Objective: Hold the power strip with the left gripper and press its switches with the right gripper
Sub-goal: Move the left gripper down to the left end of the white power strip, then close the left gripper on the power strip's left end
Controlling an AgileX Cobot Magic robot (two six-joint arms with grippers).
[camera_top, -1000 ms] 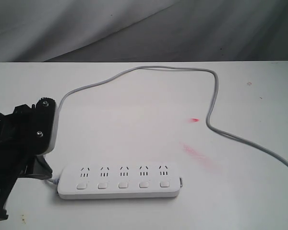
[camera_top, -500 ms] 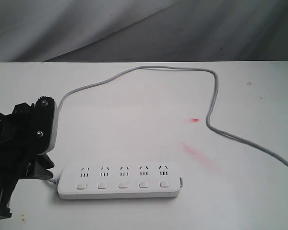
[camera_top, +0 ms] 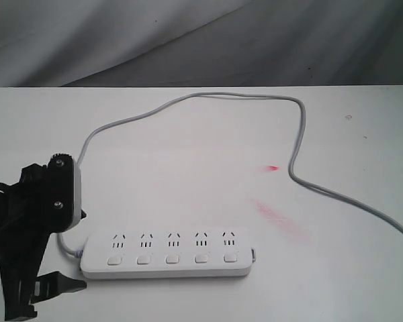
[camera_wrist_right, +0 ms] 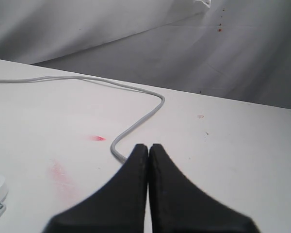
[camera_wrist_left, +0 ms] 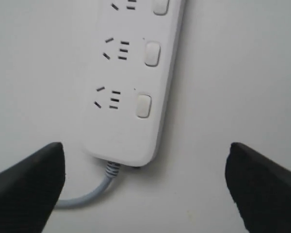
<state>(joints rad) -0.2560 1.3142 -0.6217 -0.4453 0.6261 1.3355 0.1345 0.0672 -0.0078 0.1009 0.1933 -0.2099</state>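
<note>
**Power strip lying free between wide-open left jaws; right jaws closed**

The power strip (camera_top: 166, 253) is seen lying flat on the white table (camera_top: 188, 168), sockets facing up. It is set near the front edge and left of the middle in the exterior view, with its long side running across that view. Five switches (camera_top: 172, 258) are lined up in a row, one on the near side of each socket. A grey cord (camera_top: 255, 95) is led out of the strip's left end. It is looped up along the far side of the table and then brought down and off to the right.

The left gripper (camera_top: 83, 249) is placed at the strip's left end, with its jaws spread wide. In the left wrist view the cord end of the strip is framed between the two black fingers (camera_wrist_left: 26, 187). Bare table is seen on either side, so the strip is not touched by either finger.

The right gripper (camera_wrist_right: 148, 148) is shown only in its own wrist view. Its jaws are pressed together and nothing is held between them. Beyond its tips a bend of the cord and two red marks (camera_top: 273, 168) on the table are seen. A grey cloth (camera_top: 188, 40) is hung behind the table.
</note>
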